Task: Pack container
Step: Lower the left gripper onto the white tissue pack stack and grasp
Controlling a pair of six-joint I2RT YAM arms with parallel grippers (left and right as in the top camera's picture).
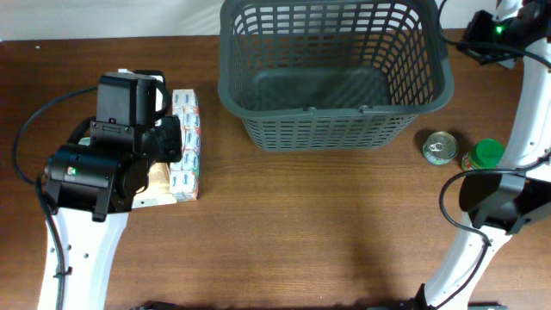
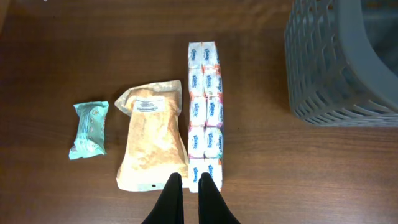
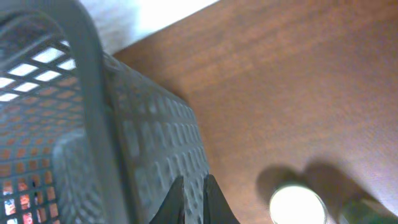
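Right, your container (image 1: 327,129) – the big dark grey slotted basket – stands upright at the far side of the table (image 1: 301,232), a little right of centre, with its dark floor in plain view from overhead and its thin handles folded down along the rim.

The right gripper (image 3: 194,183) is just beside the basket's right-hand wall (image 3: 143,155), fingers pressed together and gripping nothing. Whether they touch the lattice, you cannot tell from the blurred wrist view. Off to the right of the basket's near right corner sits a small round tin can (image 1: 440,147), and right beside it a green-capped item (image 1: 485,154). Both are apart from the basket.

Left of the basket, with a strip of bare wood between, a long strip of tissue packs (image 1: 186,145) lies flat, running near to far. Just beside its left edge lies a tan pouch (image 2: 152,137), and further left, apart from it, a small teal packet (image 2: 89,129).

The left gripper (image 2: 191,180) is over the near end of that tissue strip (image 2: 204,115) – its two black fingers drawn close with only a sliver between them, holding nothing. Its contact with the packs cannot be made out.
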